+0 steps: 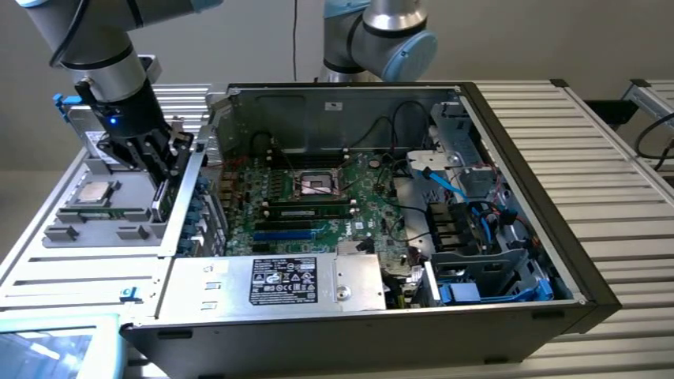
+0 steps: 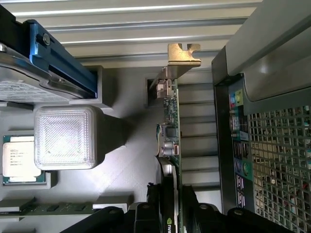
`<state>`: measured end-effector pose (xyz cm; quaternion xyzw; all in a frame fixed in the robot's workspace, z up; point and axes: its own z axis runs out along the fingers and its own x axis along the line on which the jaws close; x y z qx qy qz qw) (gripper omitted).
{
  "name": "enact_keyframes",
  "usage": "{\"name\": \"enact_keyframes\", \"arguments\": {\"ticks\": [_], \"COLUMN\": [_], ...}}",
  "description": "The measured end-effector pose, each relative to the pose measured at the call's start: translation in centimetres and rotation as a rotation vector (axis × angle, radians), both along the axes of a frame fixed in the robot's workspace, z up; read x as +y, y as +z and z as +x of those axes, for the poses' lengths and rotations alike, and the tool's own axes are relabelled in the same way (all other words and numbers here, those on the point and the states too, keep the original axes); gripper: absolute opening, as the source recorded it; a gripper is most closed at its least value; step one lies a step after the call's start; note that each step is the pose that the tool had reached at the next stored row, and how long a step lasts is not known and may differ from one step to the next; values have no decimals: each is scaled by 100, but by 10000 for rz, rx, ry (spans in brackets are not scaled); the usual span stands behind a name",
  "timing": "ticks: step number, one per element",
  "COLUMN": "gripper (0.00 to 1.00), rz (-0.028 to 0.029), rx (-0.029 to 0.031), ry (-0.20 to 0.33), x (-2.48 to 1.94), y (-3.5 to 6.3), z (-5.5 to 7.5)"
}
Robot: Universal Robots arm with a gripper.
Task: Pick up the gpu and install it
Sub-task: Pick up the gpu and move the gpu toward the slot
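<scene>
Exterior view: looks down obliquely from above, at middling range, onto the open computer case (image 1: 348,332). Wrist view: peers straight down, close. Shares the grey tray (image 1: 100,237) at the exterior frame's left, and the gpu (image 2: 171,141).

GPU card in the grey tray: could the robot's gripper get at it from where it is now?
Probably yes. The gripper is right down over the gpu, which stands on edge in the tray outside the computer case, with nothing between them.

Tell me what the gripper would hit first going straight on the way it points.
Likely the gpu, standing on edge between the gripper's fingers; past it, the grey tray. Depth is unclear.
</scene>
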<state>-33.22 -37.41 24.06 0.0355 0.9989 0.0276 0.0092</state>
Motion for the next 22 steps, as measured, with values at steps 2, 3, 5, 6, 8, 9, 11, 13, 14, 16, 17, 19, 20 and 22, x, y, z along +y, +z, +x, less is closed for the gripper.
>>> {"name": "enact_keyframes", "arguments": {"ticks": [2,3,5,6,8,9,11,13,14,16,17,19,20,22], "gripper": [29,29,29,29,29,29,29,29,29,29,29,29,29,29], "rz": [0,0,0,0,-1,0,1,2,2,1,1,2,2,5], "rx": [-2,-2,-2,-2,-4,-5,-4,-5,-5,-4,-3,-4,-3,-3], "ry": [0,0,0,0,1,1,0,0,-1,1,1,-1,0,0], "x": [0,0,0,0,7,18,44,68,71,71,71,84,95,110], "y": [0,0,0,0,-1,-1,-1,-2,-2,-2,-1,-3,-4,-7], "z": [0,0,0,0,1,1,0,-3,-4,-4,-4,-11,-18,-26]}}
